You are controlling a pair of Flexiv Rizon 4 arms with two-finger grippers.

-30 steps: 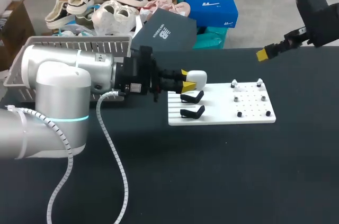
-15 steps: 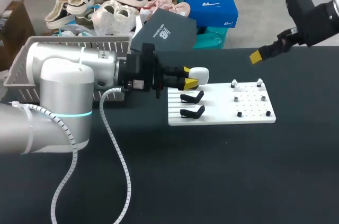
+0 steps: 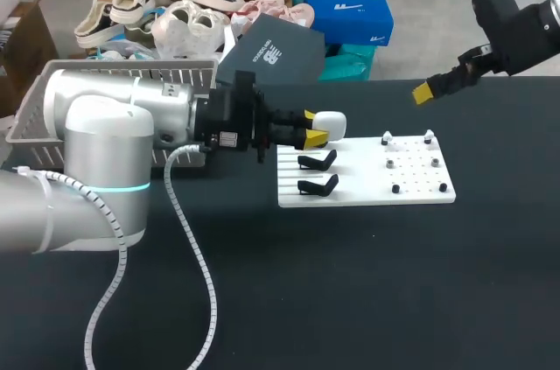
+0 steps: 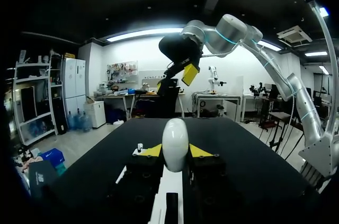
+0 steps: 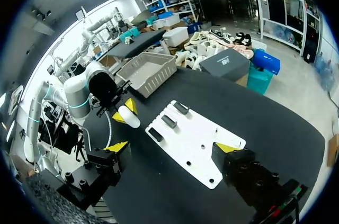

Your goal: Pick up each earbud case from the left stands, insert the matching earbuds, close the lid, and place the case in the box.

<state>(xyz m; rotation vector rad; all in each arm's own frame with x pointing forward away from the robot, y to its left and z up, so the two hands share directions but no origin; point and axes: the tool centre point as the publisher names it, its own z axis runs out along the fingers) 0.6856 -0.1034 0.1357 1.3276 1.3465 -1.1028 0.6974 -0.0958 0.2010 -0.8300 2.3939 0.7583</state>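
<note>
A white earbud case hangs just above the white board's back left corner, and my left gripper is shut on it. In the left wrist view the case stands upright between the yellow tips of that gripper. Two black stands sit on the board below it. Small earbuds rest on the board's far pegs. My right gripper hovers high at the back right, open and empty, with the board under it.
A grey mesh basket stands at the table's back left, behind my left arm. Several dark pegs dot the board's right half. In the right wrist view the board shows three black stands and the basket lies beyond.
The left gripper has shifted slightly right with the case in it. The right arm has swung in a little to the left and its wrist has turned. Both have held still for the last half second.
</note>
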